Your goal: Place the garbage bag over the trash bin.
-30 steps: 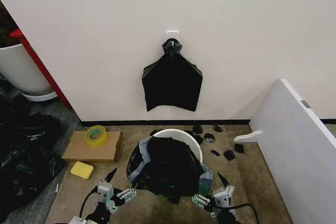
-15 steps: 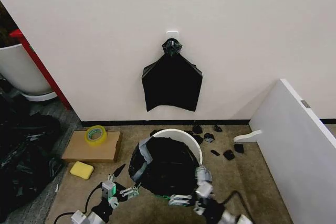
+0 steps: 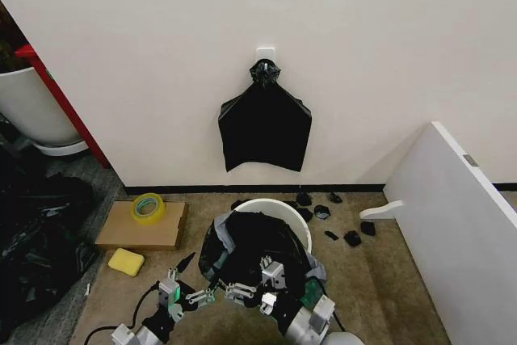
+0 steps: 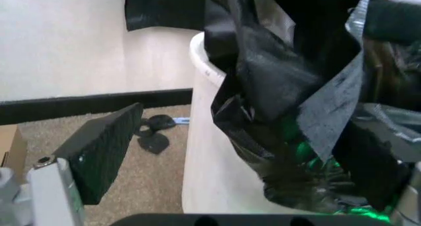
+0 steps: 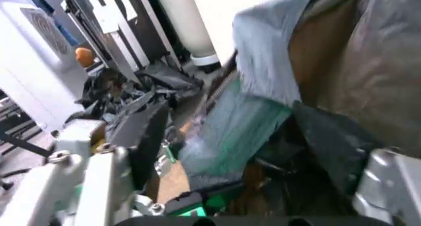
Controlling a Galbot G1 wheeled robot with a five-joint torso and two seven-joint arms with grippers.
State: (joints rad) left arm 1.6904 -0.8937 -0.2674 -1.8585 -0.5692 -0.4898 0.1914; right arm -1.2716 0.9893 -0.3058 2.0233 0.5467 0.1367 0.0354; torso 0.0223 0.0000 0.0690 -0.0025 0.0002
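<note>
Plastic of the garbage bag [image 3: 254,252] is being draped over the trash bin [image 3: 279,208] on the floor by the wall. The left gripper [image 3: 187,280] is being held open beside the bin. The right gripper [image 3: 250,280] is being closed against the bag's front.

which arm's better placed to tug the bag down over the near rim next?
Probably right. The right gripper is against the garbage bag at the trash bin's near side, fingers closing around the plastic. The left gripper sits open, apart, to the bin's left.
</note>
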